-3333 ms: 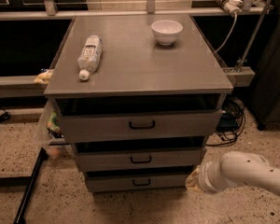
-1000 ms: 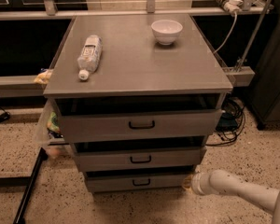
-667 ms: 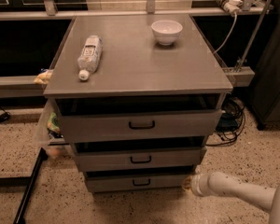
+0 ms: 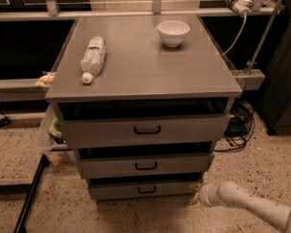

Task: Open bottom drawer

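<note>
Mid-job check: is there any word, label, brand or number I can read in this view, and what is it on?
No text can be read.
Bottle lying on the cabinet top: it carries a label, but the print is too small to read.
Bowl: no markings show.
Bottom drawer and the two drawer fronts above it: no labels show.
Gripper, low by the bottom drawer's right corner: no text shows.

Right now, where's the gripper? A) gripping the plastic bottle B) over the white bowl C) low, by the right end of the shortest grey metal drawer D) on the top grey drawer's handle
C: the gripper sits low at the right end of the grey metal bottom drawer, off its black bar handle.
</note>
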Robot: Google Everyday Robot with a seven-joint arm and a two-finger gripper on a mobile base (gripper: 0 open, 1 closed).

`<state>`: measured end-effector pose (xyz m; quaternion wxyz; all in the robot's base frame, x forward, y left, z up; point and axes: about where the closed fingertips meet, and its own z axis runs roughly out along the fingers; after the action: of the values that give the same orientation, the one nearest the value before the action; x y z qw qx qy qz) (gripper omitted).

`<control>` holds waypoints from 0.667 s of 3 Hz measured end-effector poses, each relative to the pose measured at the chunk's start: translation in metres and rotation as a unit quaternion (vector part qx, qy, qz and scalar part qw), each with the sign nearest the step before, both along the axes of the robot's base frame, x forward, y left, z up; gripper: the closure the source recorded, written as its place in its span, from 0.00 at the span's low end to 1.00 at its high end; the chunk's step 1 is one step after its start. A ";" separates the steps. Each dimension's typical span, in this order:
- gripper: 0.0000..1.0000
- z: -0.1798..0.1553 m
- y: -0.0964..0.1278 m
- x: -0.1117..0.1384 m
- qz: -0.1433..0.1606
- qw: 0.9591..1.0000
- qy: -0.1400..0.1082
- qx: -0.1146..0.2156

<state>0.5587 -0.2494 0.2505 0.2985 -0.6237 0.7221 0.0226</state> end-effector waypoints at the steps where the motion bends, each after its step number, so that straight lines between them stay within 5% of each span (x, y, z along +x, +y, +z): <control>1: 0.00 -0.009 0.008 0.011 0.023 1.000 -0.001 0.016; 2: 0.00 -0.019 0.018 0.021 0.044 0.999 0.004 0.032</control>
<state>0.5793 -0.2312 0.2318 0.3144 -0.6446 0.6942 0.0609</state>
